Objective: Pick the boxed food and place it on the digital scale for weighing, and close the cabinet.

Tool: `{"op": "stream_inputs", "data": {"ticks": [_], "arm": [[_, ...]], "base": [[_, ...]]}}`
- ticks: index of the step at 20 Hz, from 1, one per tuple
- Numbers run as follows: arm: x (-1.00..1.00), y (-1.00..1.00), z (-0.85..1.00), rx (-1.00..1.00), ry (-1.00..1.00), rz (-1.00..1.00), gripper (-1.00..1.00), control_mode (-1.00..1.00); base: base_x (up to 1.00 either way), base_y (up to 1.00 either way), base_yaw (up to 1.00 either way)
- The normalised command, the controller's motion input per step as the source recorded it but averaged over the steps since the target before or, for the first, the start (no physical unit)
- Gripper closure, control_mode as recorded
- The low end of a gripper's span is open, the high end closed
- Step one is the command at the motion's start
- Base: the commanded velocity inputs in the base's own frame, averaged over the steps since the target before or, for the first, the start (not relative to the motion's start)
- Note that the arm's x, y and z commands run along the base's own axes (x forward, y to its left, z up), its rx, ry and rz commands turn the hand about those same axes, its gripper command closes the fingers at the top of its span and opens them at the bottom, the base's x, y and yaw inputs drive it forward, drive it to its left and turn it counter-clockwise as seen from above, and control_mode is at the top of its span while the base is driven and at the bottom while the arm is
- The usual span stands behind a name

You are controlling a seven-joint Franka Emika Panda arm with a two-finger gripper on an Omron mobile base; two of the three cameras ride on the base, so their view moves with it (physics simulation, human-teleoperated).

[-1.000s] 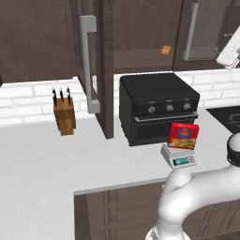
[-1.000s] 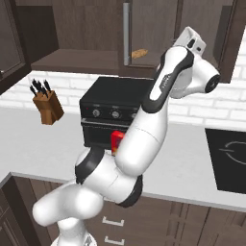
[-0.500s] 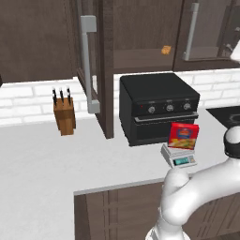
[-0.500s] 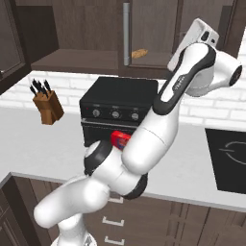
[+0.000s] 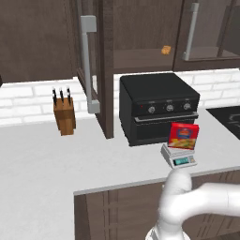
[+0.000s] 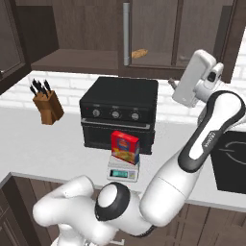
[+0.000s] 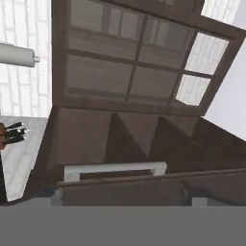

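Lower now than a second ago in the right base view: the tool (image 6: 174, 85), down from high against the cabinet (image 6: 149, 29) to just above and right of the black oven (image 6: 120, 113), forearm bent steeply over the desk (image 6: 43, 144). Spread wide in the hand view, the tool (image 7: 120, 192), one dark fingertip (image 7: 48, 192) far from the other, pinching nothing. Ahead of it there: a glass-panelled door (image 7: 134, 62) and a grey bar handle (image 7: 113, 169), apart from the tips.

Unchanged otherwise. Sitting upright on the digital scale (image 5: 178, 157), red front to the camera: the boxed food (image 5: 183, 136), just in front of the oven (image 5: 157, 105), near the desk (image 5: 47, 168) edge. Same pairing from the right: boxed food (image 6: 125, 147) on digital scale (image 6: 123, 170).

Open as before: the cabinet (image 5: 140, 28), its left door (image 5: 101, 70) swung out edge-on, a small orange-tan lump (image 5: 166, 49) on the shelf inside. Against the tiled wall, well left of the oven: the knife block (image 5: 64, 117).
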Motion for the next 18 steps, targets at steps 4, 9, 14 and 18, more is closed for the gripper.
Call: {"op": "stream_inputs", "data": {"ticks": [4, 9, 14, 18], "arm": [[0.54, 0.98, -1.0, 0.16, -0.07, -0.26, -1.0, -1.0], [1.0, 0.9, -0.74, 0.08, 0.11, -0.38, -1.0, -1.0], [-0.35, 0.08, -0.08, 0.14, 0.14, -0.21, -1.0, -1.0], [-0.98, 0.23, -0.05, 0.25, -0.21, -0.01, -1.0, -1.0]], "base": [[0.0, 0.0, 0.0], [0.0, 0.0, 0.0], [0.0, 0.0, 0.0], [0.0, 0.0, 0.0]]}}
